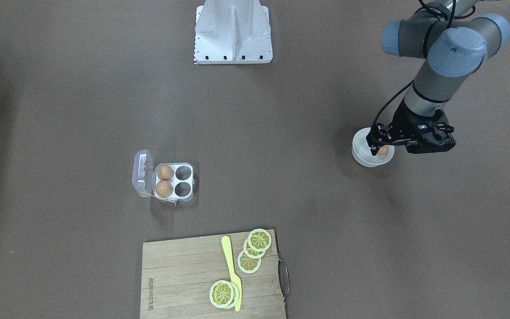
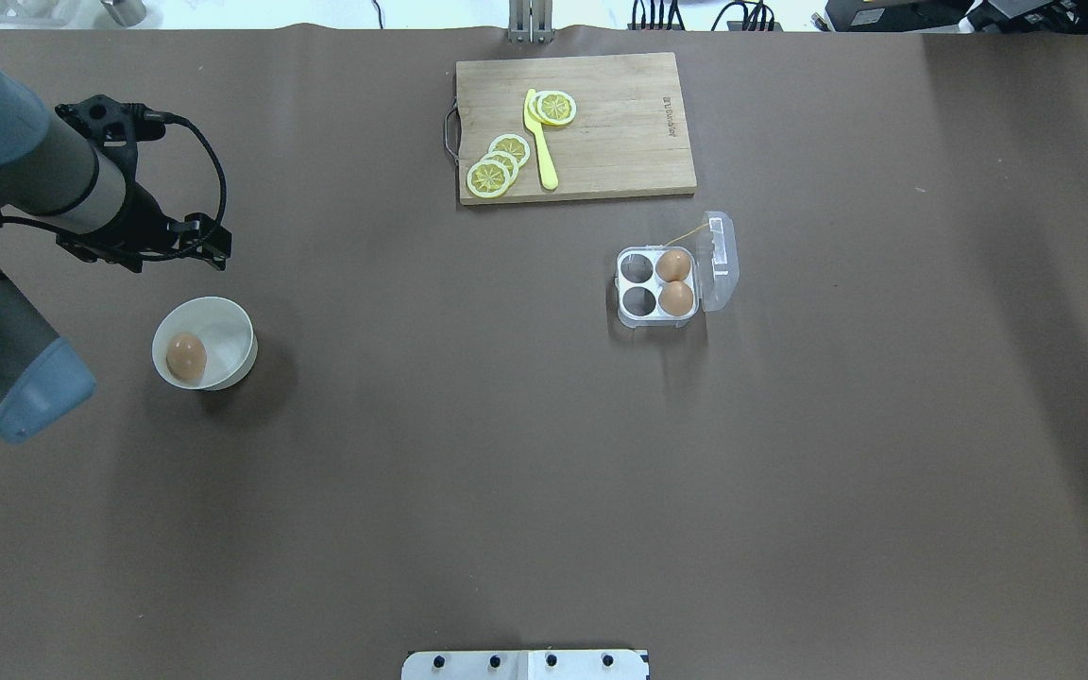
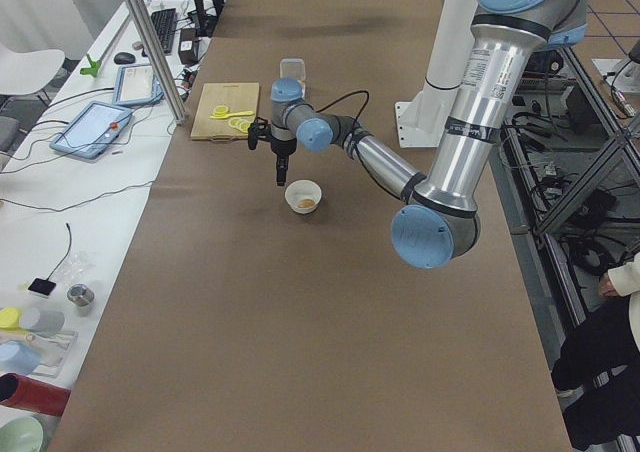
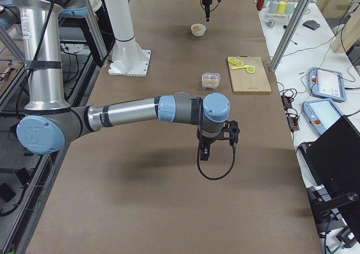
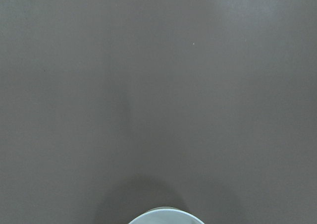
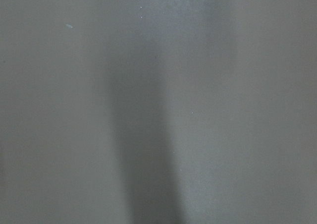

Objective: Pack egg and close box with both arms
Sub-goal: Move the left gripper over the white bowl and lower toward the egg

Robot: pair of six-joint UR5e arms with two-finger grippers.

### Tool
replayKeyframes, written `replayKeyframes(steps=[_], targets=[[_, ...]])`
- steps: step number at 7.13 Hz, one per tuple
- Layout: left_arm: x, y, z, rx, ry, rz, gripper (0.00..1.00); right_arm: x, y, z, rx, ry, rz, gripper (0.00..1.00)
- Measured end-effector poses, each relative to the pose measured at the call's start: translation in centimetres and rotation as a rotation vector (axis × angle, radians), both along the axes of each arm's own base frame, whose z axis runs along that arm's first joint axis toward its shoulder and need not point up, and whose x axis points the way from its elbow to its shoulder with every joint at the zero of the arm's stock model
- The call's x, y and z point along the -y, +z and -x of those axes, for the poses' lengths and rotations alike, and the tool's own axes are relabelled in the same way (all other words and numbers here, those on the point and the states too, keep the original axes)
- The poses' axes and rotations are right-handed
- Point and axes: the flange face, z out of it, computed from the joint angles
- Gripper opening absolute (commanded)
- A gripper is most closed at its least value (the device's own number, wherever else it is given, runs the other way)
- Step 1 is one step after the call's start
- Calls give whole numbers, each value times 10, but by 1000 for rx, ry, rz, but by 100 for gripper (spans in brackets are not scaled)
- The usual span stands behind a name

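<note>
Brown desk [image 2: 544, 472]; the left gripper [image 1: 373, 148] hangs above a white bowl [image 2: 232, 331], the right gripper [image 4: 203, 153] over the desk; the open box [image 2: 638, 300], two cells filled, sits well apart from the bowl, which holds the egg [image 2: 186, 357]. I cannot tell how wide either gripper stands; an off-centre pinch might roll or crack the egg.

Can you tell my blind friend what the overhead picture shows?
One brown egg sits in a white bowl near the robot's left arm. Farther right, an open clear box holds two more eggs and two empty cells.
</note>
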Motion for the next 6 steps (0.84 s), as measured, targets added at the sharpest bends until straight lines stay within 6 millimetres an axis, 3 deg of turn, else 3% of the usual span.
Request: replayKeyframes(steps=[3,4,5,6], targets=[[-17,14,-27,38,4,25,93,0,0,0,0,0,0,100],[-22,20,-35,61,1,21,88,0,0,0,1,0,1,100],[-26,25,-40,79,-3,18,76,0,1,0,1,0,2,100],[-28,30,-43,90,-3,19,76,0,1,0,1,0,2,100]])
